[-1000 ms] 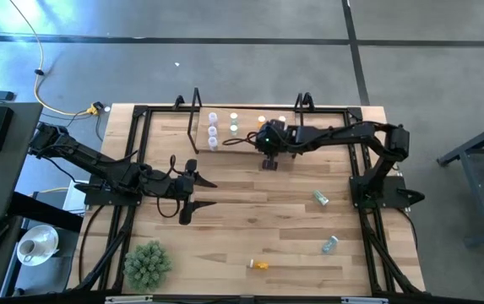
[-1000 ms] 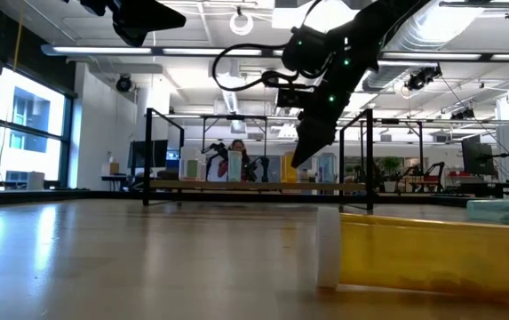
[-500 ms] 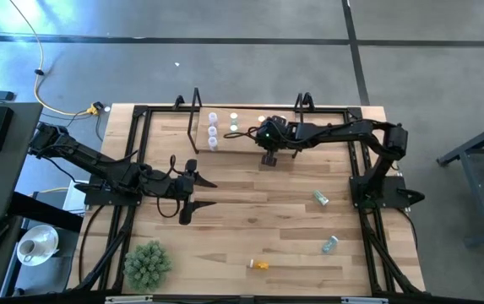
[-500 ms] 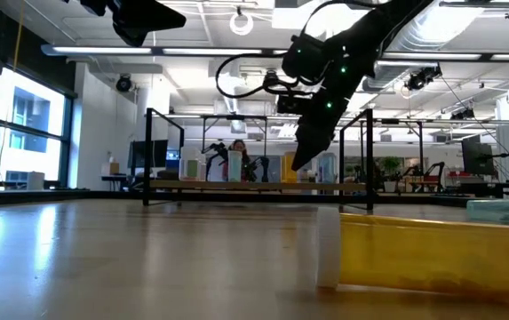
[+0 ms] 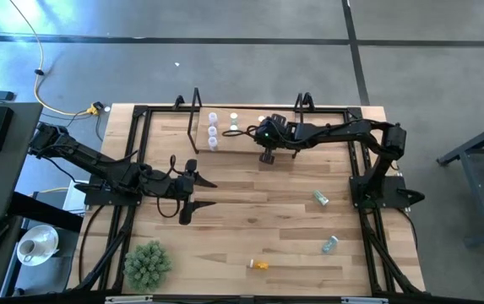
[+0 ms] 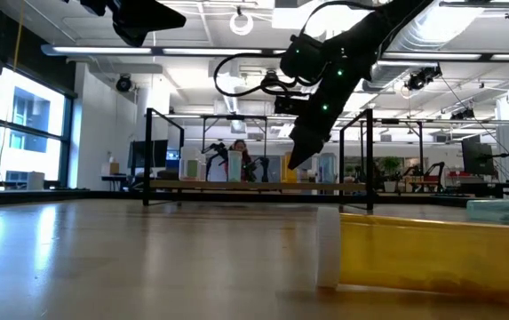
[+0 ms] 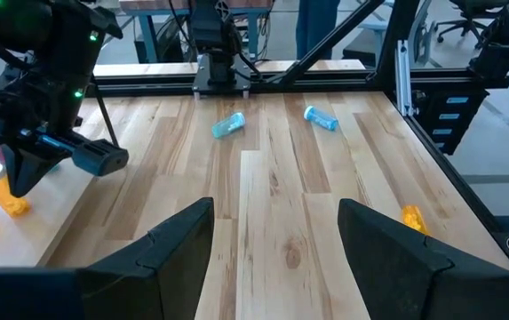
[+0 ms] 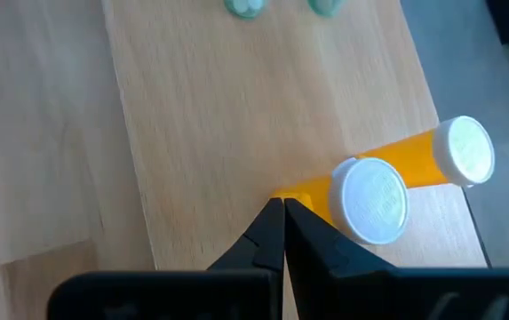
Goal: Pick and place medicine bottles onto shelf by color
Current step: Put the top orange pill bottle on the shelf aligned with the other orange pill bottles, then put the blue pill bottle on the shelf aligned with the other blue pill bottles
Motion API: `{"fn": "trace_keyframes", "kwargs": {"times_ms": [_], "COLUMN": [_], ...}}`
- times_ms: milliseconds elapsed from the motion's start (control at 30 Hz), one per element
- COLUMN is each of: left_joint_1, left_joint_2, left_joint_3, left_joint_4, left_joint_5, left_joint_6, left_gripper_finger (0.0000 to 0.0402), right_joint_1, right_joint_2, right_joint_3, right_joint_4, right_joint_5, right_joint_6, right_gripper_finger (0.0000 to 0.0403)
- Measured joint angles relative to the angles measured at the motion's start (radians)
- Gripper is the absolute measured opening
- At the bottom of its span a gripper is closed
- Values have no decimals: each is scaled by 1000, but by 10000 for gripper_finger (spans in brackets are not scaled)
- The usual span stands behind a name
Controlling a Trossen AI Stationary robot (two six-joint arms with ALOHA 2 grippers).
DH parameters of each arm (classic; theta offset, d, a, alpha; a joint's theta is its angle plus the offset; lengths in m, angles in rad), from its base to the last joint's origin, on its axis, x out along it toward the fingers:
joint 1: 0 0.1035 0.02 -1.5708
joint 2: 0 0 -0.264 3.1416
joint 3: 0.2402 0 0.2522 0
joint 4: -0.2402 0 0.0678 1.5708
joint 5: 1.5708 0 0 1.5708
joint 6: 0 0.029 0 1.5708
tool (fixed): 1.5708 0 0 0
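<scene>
The shelf (image 5: 246,139) stands at the table's far edge between black frames. On it stand whitish bottles (image 5: 213,131), green ones (image 8: 245,7) and two upright orange bottles (image 8: 374,200) (image 8: 463,151) with white caps. My right gripper (image 8: 282,206) is shut over the shelf, its tips at the foot of the nearer orange bottle. Two teal bottles (image 5: 320,198) (image 5: 330,245) and an orange one (image 5: 260,264) lie on their sides on the tabletop. My left gripper (image 7: 276,240) hangs open above the table's left middle, nothing between its fingers. My right gripper comes slanting down from the table's right, with its shut fingertips (image 8: 272,218) right beside the lower body (image 8: 303,191) of the nearer orange bottle. Whether they touch it, I cannot tell. The bottle stands upright on the shelf board.
A green spiky plant ball (image 5: 147,263) sits at the near left corner. Black frame rails (image 5: 368,203) run along the table's sides. In the low view the lying orange bottle (image 6: 423,258) fills the near right, and a person sits far behind the shelf.
My right gripper has tipped a little further, and its shut fingertips have swung slightly toward the table's far edge. The bottles have stayed where they were.
</scene>
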Motion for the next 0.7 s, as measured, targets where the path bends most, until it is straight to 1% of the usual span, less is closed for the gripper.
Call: {"fn": "trace_keyframes", "kwargs": {"times_ms": [233, 400, 567, 700], "left_joint_1": [0, 0, 0, 0], "left_joint_2": [0, 0, 0, 0], "left_joint_3": [0, 0, 0, 0], "left_joint_4": [0, 0, 0, -1], "left_joint_5": [0, 0, 0, 0], "left_joint_6": [0, 0, 0, 0], "left_gripper_finger": [232, 232, 232, 232], "right_joint_1": [-7, -10, -2, 32], "right_joint_2": [0, 0, -6, -41], "right_joint_3": [0, 0, 0, 0], "right_joint_4": [17, 36, 26, -7], "right_joint_5": [1, 29, -3, -8], "right_joint_6": [0, 0, 2, 26], "right_gripper_finger": [0, 0, 0, 0]}}
